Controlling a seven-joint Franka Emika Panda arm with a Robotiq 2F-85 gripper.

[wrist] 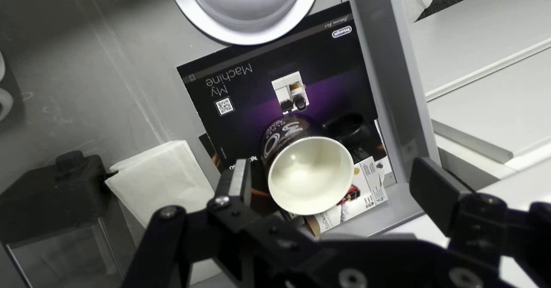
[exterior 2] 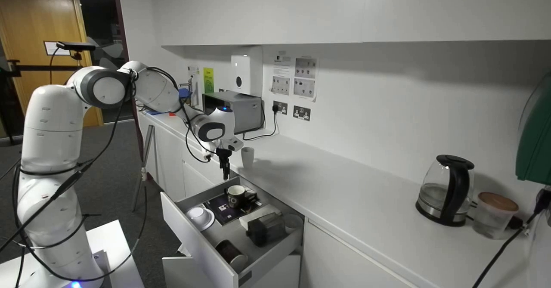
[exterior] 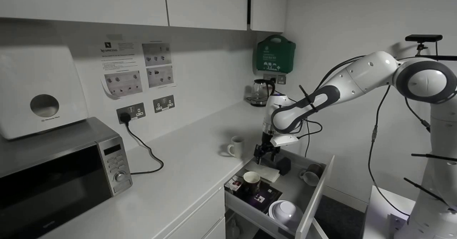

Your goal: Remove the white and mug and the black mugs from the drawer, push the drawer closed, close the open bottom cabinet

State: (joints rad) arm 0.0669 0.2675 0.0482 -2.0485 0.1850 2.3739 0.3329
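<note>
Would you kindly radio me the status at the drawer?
Tool open over drawer. Black mug upright inside, ungrasped, carton close beside. White mug on counter.

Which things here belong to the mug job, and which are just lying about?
Part of the job: gripper; black mug; white mug on the countertop, likely; two-tone mug, likely; drawer; bottom cabinet door.
Lying about: glass kettle; microwave; green first aid kit; white crockery; My Machine booklet.
</note>
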